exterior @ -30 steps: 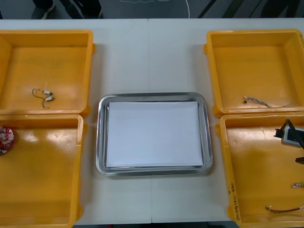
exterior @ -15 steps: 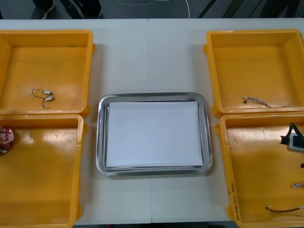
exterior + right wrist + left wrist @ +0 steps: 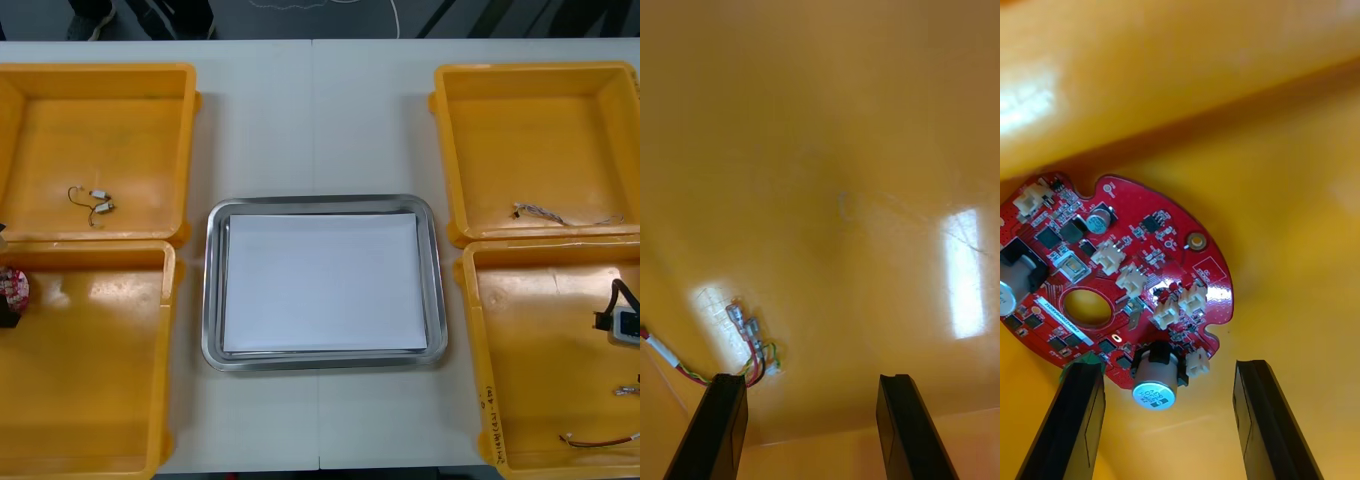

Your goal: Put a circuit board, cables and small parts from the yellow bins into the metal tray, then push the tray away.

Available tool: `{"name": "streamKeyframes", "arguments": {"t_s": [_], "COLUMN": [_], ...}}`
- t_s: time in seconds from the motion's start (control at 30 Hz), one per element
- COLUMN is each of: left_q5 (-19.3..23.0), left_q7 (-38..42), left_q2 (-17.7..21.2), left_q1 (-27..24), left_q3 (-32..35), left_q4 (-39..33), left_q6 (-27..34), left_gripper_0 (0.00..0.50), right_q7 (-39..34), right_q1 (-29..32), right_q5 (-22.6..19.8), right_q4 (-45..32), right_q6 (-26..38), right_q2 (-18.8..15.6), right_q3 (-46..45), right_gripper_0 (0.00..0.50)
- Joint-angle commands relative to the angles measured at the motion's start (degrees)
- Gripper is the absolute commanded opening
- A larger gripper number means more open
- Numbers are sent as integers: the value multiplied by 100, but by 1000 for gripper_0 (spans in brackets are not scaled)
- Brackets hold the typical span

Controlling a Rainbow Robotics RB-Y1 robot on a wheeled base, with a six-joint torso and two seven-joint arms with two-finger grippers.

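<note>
Yellow bins (image 3: 90, 380): four, glossy, rectangular, two per side. Metal tray (image 3: 214, 290): one, shiny rim, white inside, between them. Circuit board (image 3: 1120, 270): one, round, red, white connectors, lay in near-left bin by its wall; left gripper (image 3: 1166, 369) stood spread at its edge. Right gripper (image 3: 812, 379), spread, hung over near-right bin beside one red and yellow cable (image 3: 752, 352).

Illegible: rim writing on the near right yellow bin (image 3: 489, 420), tiny print on the circuit board (image 3: 1150, 247).
</note>
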Motion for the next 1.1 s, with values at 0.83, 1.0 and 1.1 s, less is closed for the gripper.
{"name": "streamKeyframes", "arguments": {"t_s": [0.83, 1.0, 1.1], "left_q5": [-251, -295, -269], "left_q7": [-378, -396, -405], "left_q2": [-238, -282, -282], "left_q1": [219, 219, 210], "left_q3": [-45, -45, -45], "left_q4": [-22, -22, -22], "left_q6": [-122, -131, -140], "left_gripper_0": [461, 418, 375], "right_q7": [167, 167, 167], "right_q1": [955, 955, 955], "right_q5": [107, 151, 159], "right_q4": [-11, -20, -11], "right_q6": [-927, -1182, -1314], "right_q2": [-65, -65, -12], "right_q3": [-106, 79, 149], "right_gripper_0": [500, 500, 500]}}
